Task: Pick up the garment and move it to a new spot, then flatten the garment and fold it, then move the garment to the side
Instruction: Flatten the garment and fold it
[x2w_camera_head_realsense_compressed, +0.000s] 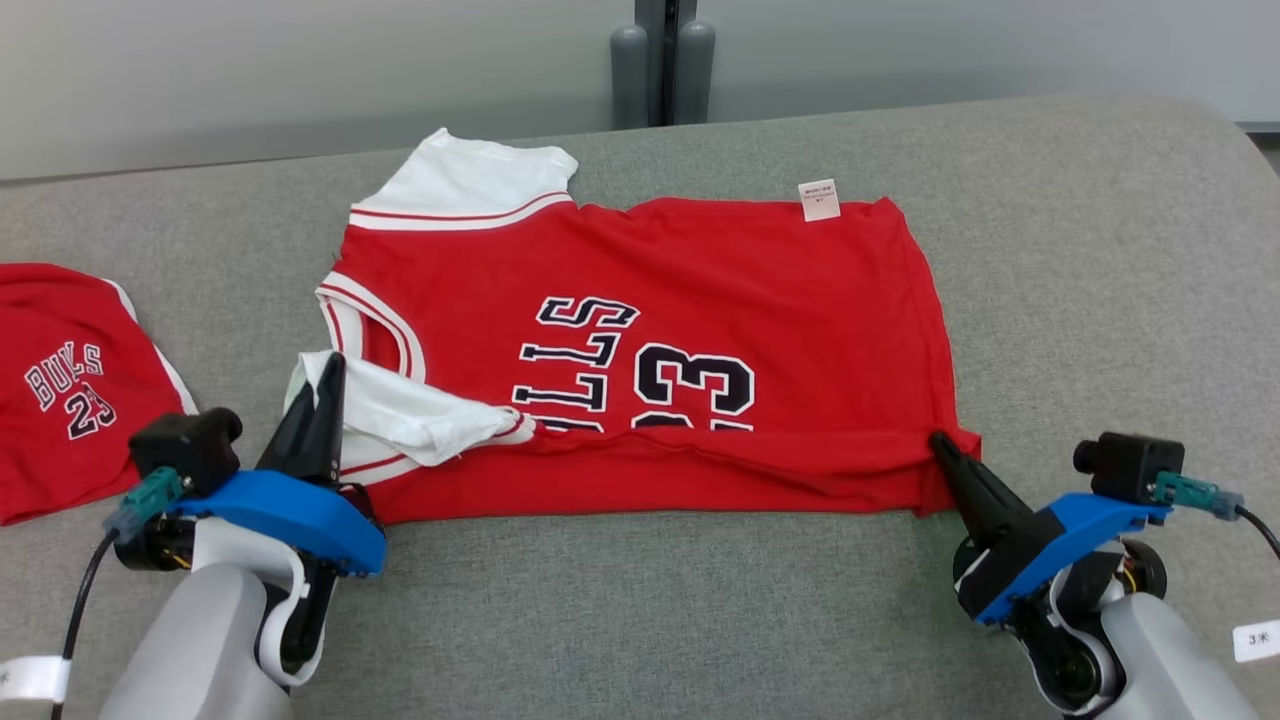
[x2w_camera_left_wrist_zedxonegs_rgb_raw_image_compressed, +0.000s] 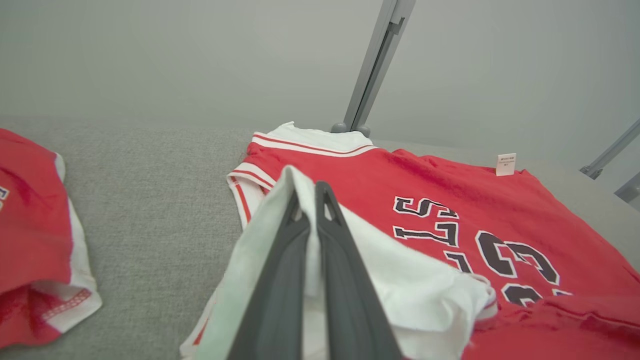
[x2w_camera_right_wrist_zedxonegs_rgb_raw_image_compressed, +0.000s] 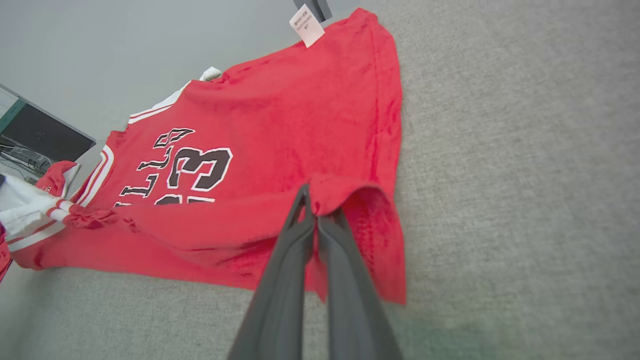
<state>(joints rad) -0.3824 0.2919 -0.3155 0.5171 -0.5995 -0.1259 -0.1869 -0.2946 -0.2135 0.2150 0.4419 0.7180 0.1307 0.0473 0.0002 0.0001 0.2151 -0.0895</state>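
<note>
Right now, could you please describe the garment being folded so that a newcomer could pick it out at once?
On the grey fabric-covered surface, look to the middle, where a large red jersey with white sleeves lies spread out, its near edge folded over. Unlike the smaller red garment at the left edge, it carries a small white tag on its far edge.

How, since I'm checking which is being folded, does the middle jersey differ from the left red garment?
The jersey is pinched by the left gripper and right gripper; the left garment lies untouched. The jersey looks larger than the left garment, with bigger lettering. Both are red, white-trimmed, printed 23.
</note>
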